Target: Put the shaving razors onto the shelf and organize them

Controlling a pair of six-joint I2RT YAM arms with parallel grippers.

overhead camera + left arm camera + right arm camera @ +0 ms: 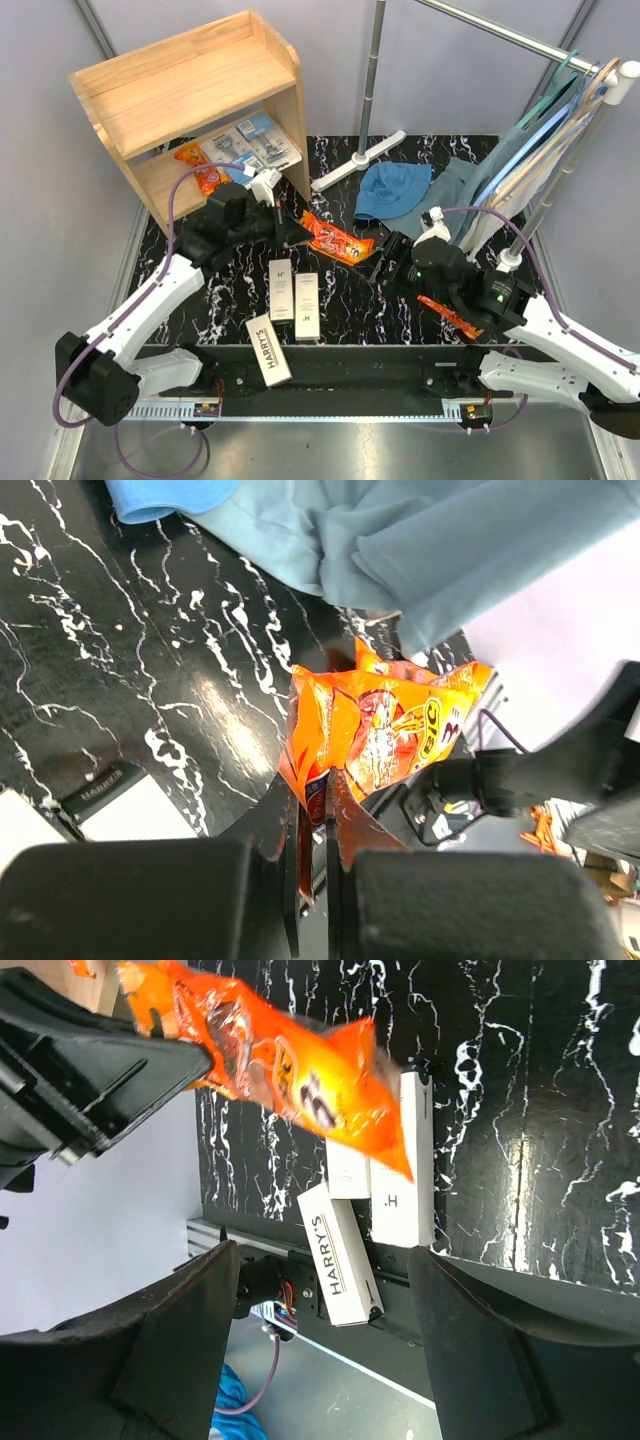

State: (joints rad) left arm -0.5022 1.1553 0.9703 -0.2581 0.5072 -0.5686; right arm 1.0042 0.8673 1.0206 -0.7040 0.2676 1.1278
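The left arm reaches from the near-left corner of the table (360, 300) toward its middle, wrist rolled sideways. The left hand (312, 785) is pressed together, pinching one end of a shiny orange pack (385, 730) over the table's middle, in front of the shelf (180, 85) at the far-left corner. The right arm bends in from the near-right corner. The right hand (325, 1250) is spread wide, holds nothing and faces the pack's free end. Three Harry's boxes (282, 290) lie toward the near edge. Another orange item (450, 316) is half hidden under the right arm.
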